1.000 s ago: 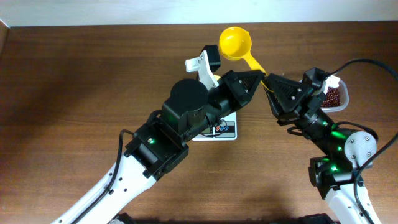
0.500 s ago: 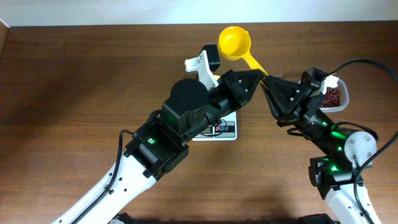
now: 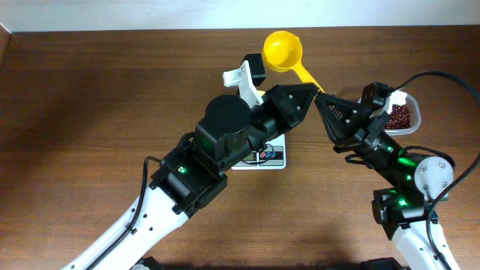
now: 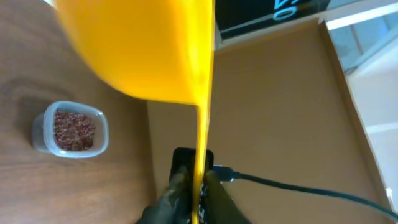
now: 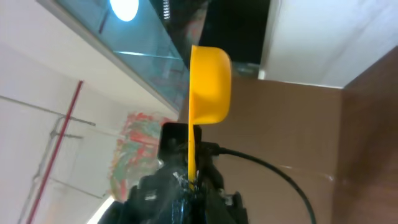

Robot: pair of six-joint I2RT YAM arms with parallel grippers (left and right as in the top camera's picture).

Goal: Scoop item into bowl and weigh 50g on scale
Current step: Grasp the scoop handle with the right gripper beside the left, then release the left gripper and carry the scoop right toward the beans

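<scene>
Holding: right tool (image 3: 322, 103) clenched on the handle of the yellow scoop (image 3: 283, 51), near the handle's free end.
Left tool (image 3: 306, 94): tip to tip with the right tool, on the same handle; cannot tell whether it grips the handle or sits slack around it.
Scoop: held up off the table (image 3: 90, 90), its cup out beyond both tools' tips and showing bare yellow inside.
Beans (image 3: 401, 115): dark red-brown, lying in a clear plastic container (image 3: 413, 124) on the table behind the right tool, beside its wrist and well apart from the scoop's cup.
Scale (image 3: 271, 157): white, on the table behind the left tool, mostly hidden under the left arm. Only the front edge with its coloured buttons shows.
</scene>
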